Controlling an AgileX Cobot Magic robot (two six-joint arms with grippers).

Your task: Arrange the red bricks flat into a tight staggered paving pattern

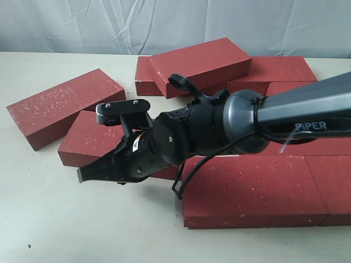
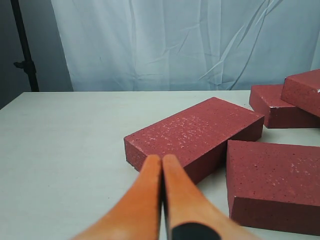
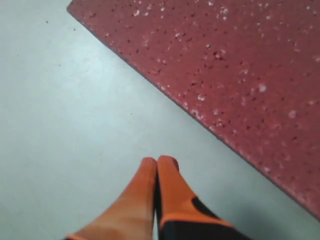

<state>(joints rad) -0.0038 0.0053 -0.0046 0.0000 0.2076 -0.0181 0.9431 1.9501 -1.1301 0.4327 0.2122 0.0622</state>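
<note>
Left pincer point(image 2: 161, 159): fingers pressed together, nothing held, well above the desk point(image 2: 65, 150).
Brick ahead point(image 2: 195, 132): flat and skewed, well beyond and below the left pincer's tips. A second brick point(image 2: 275, 175) lies near it across a gap.
Right pincer point(image 1: 82, 175): also pressed together and empty (its arm reaches across the middle). It is over bare desk, and a brick edge point(image 3: 240, 70) runs just past its tips.
Bricks beyond it: near slabs point(image 1: 252, 189) lie flat, edge to edge. One point(image 1: 200, 63) is propped tilted on others behind.
Handling: probably heavy, rigid and gritty rather than slippery. They look too broad to pinch across the face, so push on a side face or grip across the thickness.
Materials: dark-red rectangular blocks, rough and white-flecked, with crisp edges. The desk is smooth and pale.
</note>
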